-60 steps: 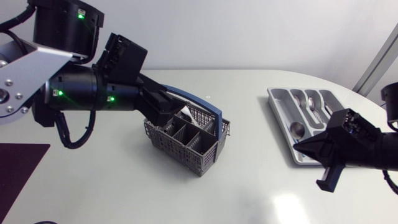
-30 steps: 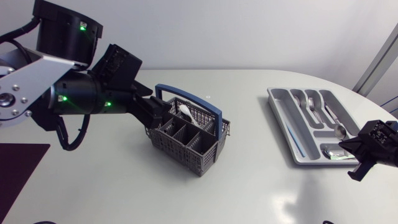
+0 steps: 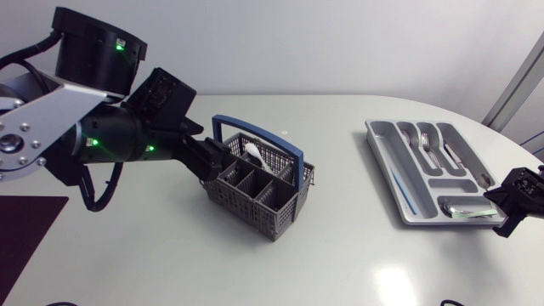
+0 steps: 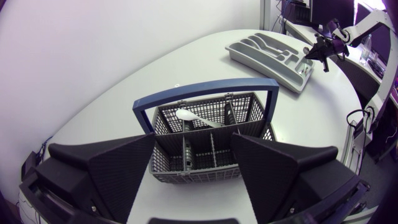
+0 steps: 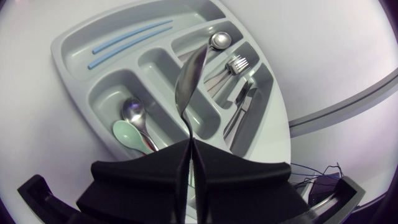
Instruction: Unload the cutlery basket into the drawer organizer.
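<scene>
A grey mesh cutlery basket (image 3: pixel 259 185) with a blue handle (image 3: pixel 270 140) stands mid-table, a white spoon (image 3: pixel 252 153) lying in its rear section. My left gripper (image 3: pixel 211 160) is open at the basket's left end; in the left wrist view the basket (image 4: pixel 211 146) and white spoon (image 4: pixel 193 116) sit just ahead of the left gripper (image 4: pixel 193 142). The grey organizer (image 3: pixel 384 161) lies at the right. My right gripper (image 3: pixel 503 204) is shut on a metal spoon (image 5: pixel 189 71) above the organizer (image 5: pixel 81 37), near its front right corner.
The organizer holds blue sticks (image 5: pixel 127 38), a metal spoon (image 5: pixel 134 112) beside a pale green spoon (image 5: pixel 129 134), a fork (image 5: pixel 233 63), a knife (image 5: pixel 244 102) and another spoon (image 5: pixel 217 40). A dark mat (image 3: pixel 21 229) lies at the table's front left.
My right arm swung from in front of the organizer to its front right corner, spoon in its grip. My left gripper drew back from over the basket to its left end.
</scene>
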Action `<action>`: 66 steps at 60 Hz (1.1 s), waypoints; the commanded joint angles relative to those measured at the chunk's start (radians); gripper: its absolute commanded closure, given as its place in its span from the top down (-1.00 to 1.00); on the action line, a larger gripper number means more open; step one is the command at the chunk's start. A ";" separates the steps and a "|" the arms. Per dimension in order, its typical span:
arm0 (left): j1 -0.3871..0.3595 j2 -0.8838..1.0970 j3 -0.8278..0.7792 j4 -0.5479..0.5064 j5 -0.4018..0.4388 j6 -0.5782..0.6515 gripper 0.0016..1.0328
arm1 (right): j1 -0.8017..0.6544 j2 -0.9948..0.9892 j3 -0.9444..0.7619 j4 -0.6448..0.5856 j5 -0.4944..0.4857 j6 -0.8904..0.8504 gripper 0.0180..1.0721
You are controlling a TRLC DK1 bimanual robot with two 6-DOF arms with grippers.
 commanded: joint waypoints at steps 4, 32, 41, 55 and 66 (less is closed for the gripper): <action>-0.005 -0.008 -0.030 -0.006 -0.014 0.016 0.67 | -0.009 0.081 0.009 0.069 0.029 -0.052 -0.87; 0.053 0.001 -0.075 -0.009 -0.021 0.024 0.73 | -0.017 0.036 -0.090 0.112 0.090 -0.089 0.63; 0.089 0.009 -0.090 -0.011 -0.021 0.024 0.73 | -0.018 -0.117 -0.108 0.034 0.086 -0.028 0.69; 0.139 0.067 -0.131 0.034 -0.020 0.025 0.73 | 0.186 -0.403 -0.172 -0.156 0.084 0.213 0.69; 0.190 0.141 -0.138 0.057 0.002 0.030 0.73 | 0.540 -0.493 -0.148 -0.236 0.176 0.523 0.69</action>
